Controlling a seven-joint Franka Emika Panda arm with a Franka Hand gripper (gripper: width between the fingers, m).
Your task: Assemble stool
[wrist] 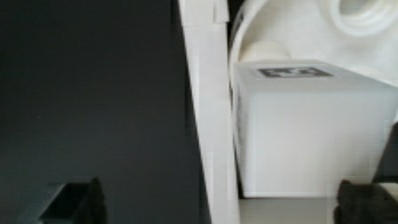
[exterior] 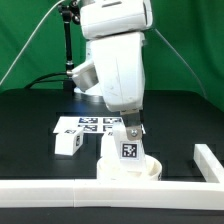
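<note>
Green cloth backed a black table (exterior: 30, 120), and on it, just beside the white rail (exterior: 60, 188), lay the round seat (exterior: 128, 172). One leg (exterior: 130, 150) stood upright on the seat, its long axis vertical and a tag facing the exterior camera. Directly above the seat hung the gripper (exterior: 131, 128), pointing straight down, its tips about level with the leg's top. Its jaws stood wide apart and held nothing. In the wrist view both dark fingertips (wrist: 71, 200) showed near the frame's corners, with the leg (wrist: 311, 130) beneath them but off towards one finger rather than centred in the gap. That offset looked like what the next move hung on: the hand would probably need to shift sideways before it could straddle the leg. Whether the leg was fully seated could not be told. A second leg (exterior: 68, 142) lay beyond the seat, towards the exterior view's left, beside the marker board (exterior: 88, 124).
</note>
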